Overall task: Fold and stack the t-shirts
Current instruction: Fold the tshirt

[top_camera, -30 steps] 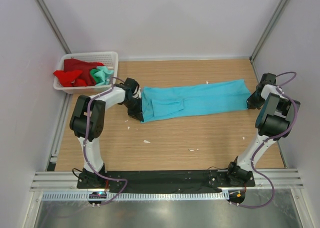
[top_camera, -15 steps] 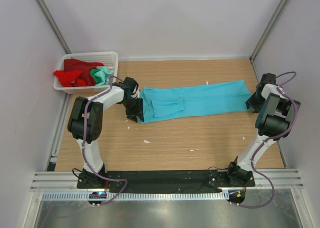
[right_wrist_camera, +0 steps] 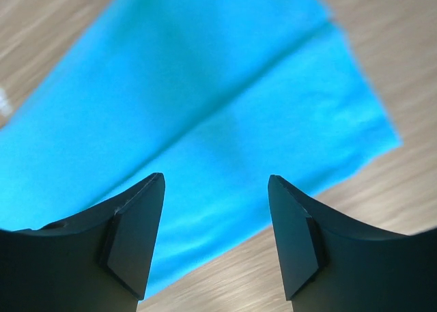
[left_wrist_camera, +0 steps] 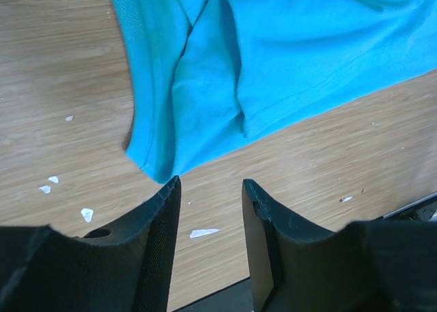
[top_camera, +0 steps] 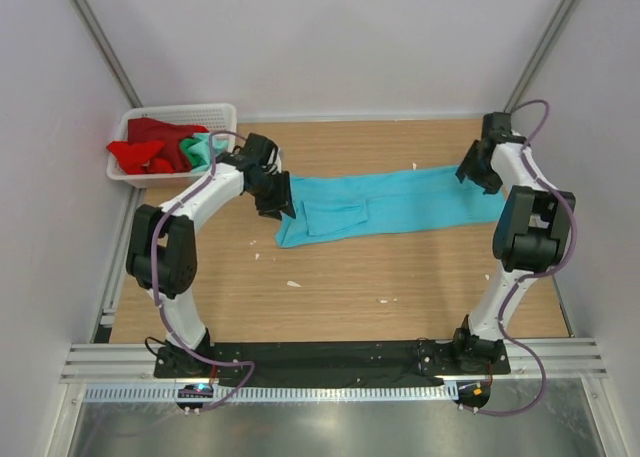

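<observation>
1. Wooden table (top_camera: 330,277) boards inside a white-walled cell carry a turquoise t-shirt (top_camera: 390,202), which lies flat as a long band across the middle, with a sleeve folded onto its left part.
2. Left jaws stand partly open and hold nothing. In the left wrist view their tips are just off the shirt's (left_wrist_camera: 287,52) near corner, with bare wood between them.
3. Right jaws stand wide open over the shirt's (right_wrist_camera: 205,107) other end, also gripping nothing. That wrist view is blurred.
4. From above, the left arm (top_camera: 200,192) reaches to the band's left edge, and the right arm (top_camera: 520,177) to its far right end.
5. At the far left corner a white mesh basket (top_camera: 225,112) holds a red t-shirt (top_camera: 140,152) and a mint green t-shirt (top_camera: 203,149), both crumpled.
6. Small white flecks (top_camera: 293,283) dot the wood near the shirt.
</observation>
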